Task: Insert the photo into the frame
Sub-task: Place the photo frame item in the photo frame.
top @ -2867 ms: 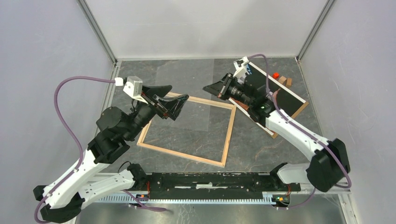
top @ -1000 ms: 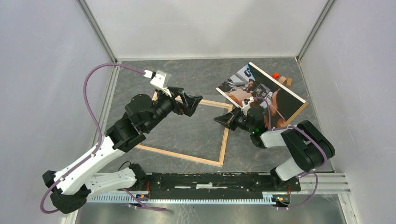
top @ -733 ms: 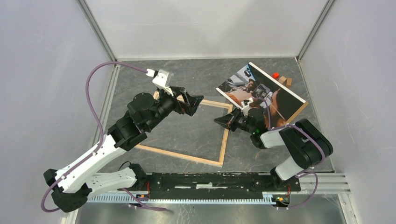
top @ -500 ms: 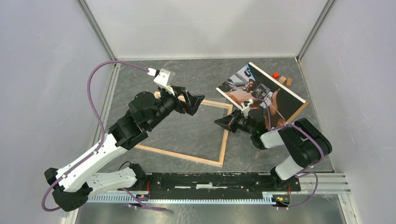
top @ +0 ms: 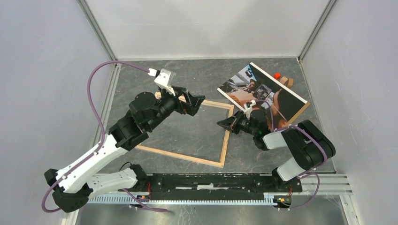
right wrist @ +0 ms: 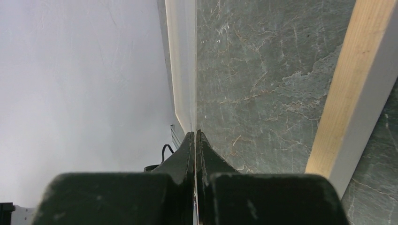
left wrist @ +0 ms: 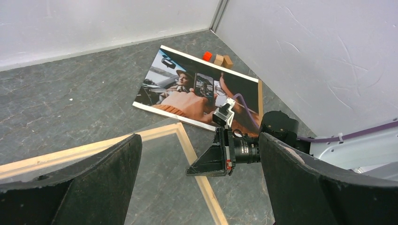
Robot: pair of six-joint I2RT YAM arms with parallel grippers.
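Two arms, neither on the photo yet. The photo lies flat, face up, at the back right of the table. It sits on a brown backing board whose edge peeks out at the near-right side. Long axis is diagonal, back-left to front-right.

The frame lies wood side up mid-table, just left of the photo, long axis roughly left-right. So the two are skewed to each other.

Right gripper is the nearer one. Its wrist sits over the photo's near-left edge, but it points away from the photo, leftward, tips low at the frame's right rail. Contact with the rail: can't tell. Its fingers are pressed together, the edge of a thin clear sheet between them.

Left gripper hangs above the frame's far rail, jaws spread wide, empty, facing the photo across the frame corner.

Judgement: pick-up not begun. Right arm would have to swing back toward the photo and part its fingers, or the left reaches across.
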